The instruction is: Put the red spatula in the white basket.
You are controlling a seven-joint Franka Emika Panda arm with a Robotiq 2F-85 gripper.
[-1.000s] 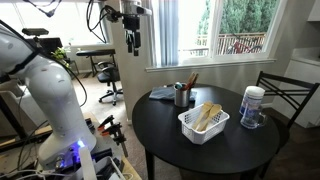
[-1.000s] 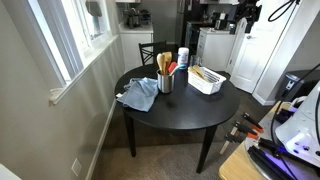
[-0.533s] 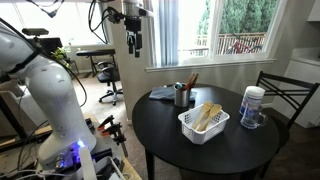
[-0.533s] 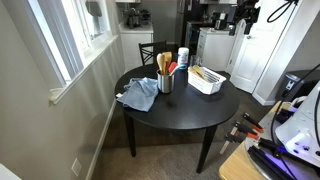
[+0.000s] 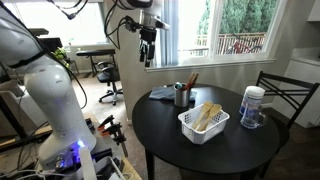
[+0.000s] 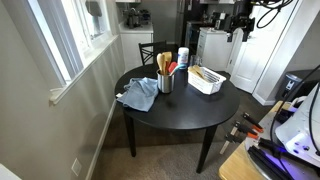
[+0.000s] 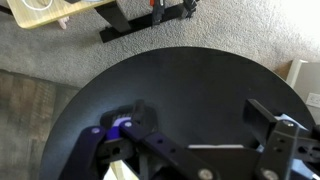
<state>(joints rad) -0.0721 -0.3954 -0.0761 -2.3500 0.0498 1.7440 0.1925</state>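
Observation:
The red spatula [image 6: 173,69] stands head up in a silver round cup [image 6: 165,83] on the black round table [image 6: 185,118], among pale wooden utensils. The cup also shows in an exterior view [image 5: 182,96]. The white basket [image 5: 190,124] sits near the table's middle and holds pale wooden utensils; it shows in both exterior views [image 6: 212,85]. My gripper [image 5: 148,55] [image 6: 240,25] hangs high in the air, off to the side of the table, far from the cup and the basket. In the wrist view the gripper [image 7: 200,118] is open and empty above the dark tabletop.
A blue cloth [image 5: 162,93] lies by the cup [image 6: 138,95]. A white canister and a clear mug stand near the table's edge. A dark chair [image 5: 288,95] stands at the table. A window and wall run along one side.
The arm has swung toward the table and dropped slightly in both exterior views. Nothing on the table has moved.

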